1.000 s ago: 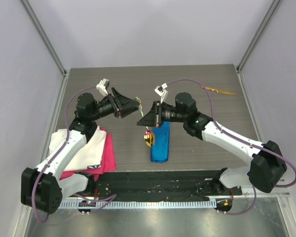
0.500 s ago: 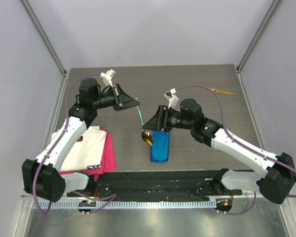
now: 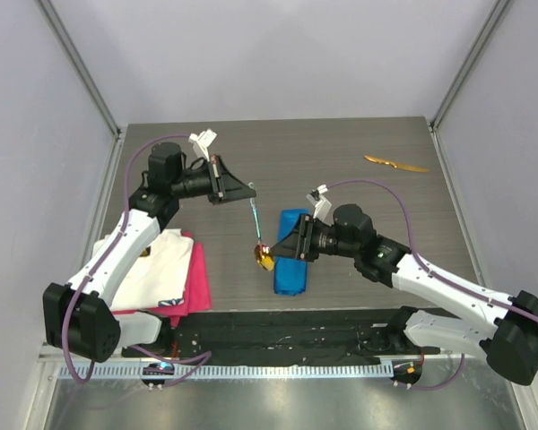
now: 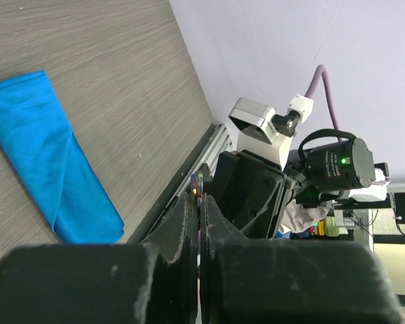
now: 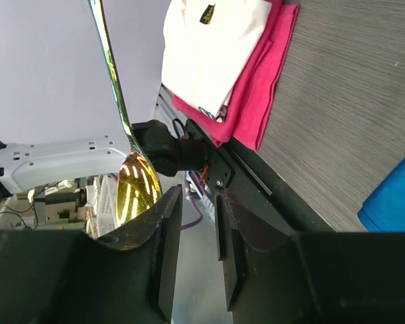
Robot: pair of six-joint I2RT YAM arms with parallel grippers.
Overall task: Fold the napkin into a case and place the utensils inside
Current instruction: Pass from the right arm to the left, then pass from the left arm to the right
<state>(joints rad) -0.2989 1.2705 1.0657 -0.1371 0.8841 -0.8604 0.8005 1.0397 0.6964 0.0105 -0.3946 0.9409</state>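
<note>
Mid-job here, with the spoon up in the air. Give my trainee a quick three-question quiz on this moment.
1. True or false: the left gripper is shut on the handle of the spoon.
2. Pick one. The blue napkin is: A spread open flat; B folded into a narrow strip; C crumpled into a ball.
3. Fill in: the orange utensil lies near the far ____ corner of the table.

Key: 1 true. 2 B. 3 right.
</note>
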